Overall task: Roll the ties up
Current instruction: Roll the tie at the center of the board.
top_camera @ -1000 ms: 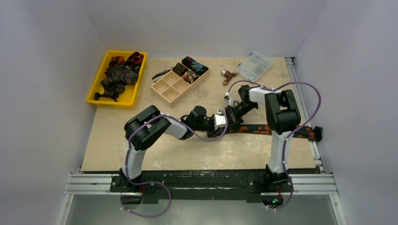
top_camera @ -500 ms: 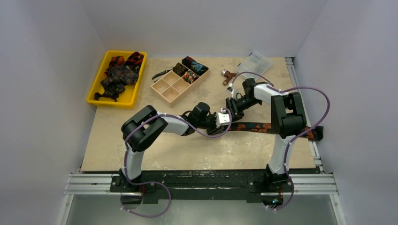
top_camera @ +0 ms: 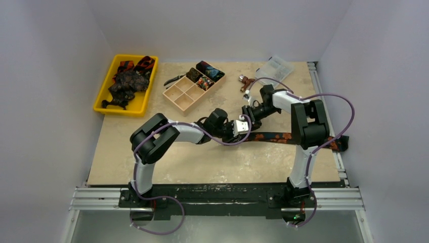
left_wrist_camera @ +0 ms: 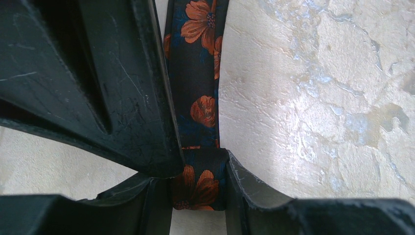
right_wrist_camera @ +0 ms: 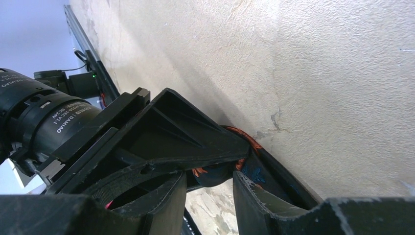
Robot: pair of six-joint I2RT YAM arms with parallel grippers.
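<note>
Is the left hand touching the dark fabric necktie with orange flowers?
Touching. In the left wrist view the left hand pinches the folded end of the dark fabric necktie with orange flowers between its fingers.

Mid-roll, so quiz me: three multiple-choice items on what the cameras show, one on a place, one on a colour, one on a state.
1. Where on the table is the yellow tray?
A. far left corner
B. near right corner
C. centre

2. What print is on the tie laid out on the table?
A. white stripes
B. orange flowers
C. green dots

3. How do the left fingers stand?
A. wide open above the tie
B. shut on nothing
C. clamped on the tie's folded end

Answers:
1 A: the top view shows the tray at the far left edge.
2 B: the left wrist view shows orange blooms on dark cloth.
3 C: the left wrist view shows the fold pinched between the fingers.
</note>
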